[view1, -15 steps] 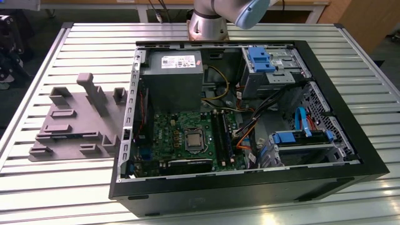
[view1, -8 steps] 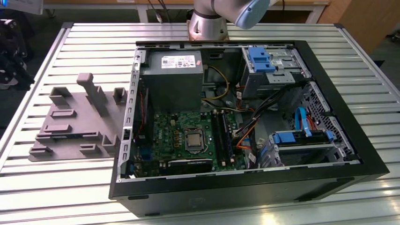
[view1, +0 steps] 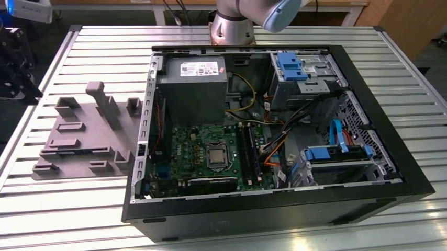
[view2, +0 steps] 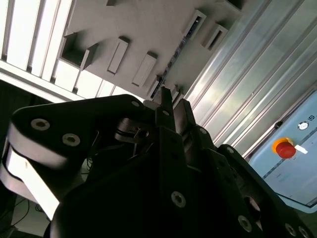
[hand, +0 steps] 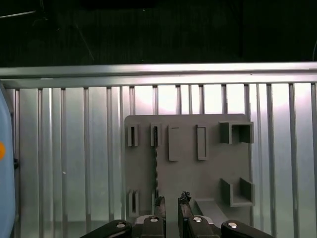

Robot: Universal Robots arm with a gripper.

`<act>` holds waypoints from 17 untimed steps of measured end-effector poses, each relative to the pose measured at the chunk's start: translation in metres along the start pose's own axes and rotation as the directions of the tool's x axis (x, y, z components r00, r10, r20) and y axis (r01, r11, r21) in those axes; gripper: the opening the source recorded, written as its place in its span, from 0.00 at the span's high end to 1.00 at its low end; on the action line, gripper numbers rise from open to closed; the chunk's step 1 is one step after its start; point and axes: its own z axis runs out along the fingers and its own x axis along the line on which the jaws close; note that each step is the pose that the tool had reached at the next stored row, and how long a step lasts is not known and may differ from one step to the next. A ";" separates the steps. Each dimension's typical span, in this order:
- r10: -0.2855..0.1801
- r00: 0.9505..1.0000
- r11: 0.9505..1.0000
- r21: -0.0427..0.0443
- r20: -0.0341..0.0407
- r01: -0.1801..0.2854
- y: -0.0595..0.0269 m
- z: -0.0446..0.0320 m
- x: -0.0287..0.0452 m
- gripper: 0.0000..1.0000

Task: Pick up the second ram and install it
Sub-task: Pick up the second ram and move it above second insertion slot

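The second ram (hand: pixel 156 163) is a thin dark stick standing on edge in a slot of the grey moulded tray (hand: pixel 213 163). In the exterior view the ram (view1: pixel 85 152) shows as a low dark strip near the front of the tray (view1: pixel 77 133), to the left of the computer case. My gripper (hand: pixel 172 199) hangs well above the tray, its two fingers a small gap apart with nothing between them. One fingertip (hand: pixel 159 202) lines up over the ram's near end. In the second wrist view the gripper (view2: pixel 174 103) points at the tray (view2: pixel 148 29) and the ram (view2: pixel 176 54).
The open computer case (view1: pixel 412 172) lies on the slatted metal table (view1: pixel 104 47), with the green motherboard (view1: pixel 188 151), black socket rails (view1: pixel 249 151), power supply (view1: pixel 192 83) and blue drive cages (view1: pixel 332 154) inside. The arm's base (view1: pixel 234 26) stands behind the case. A red button (view2: pixel 285 148) sits on a pale panel.
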 end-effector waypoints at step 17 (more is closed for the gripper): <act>0.000 1.000 1.000 0.000 0.000 0.000 -0.0001 0.0075 0.0001 0.68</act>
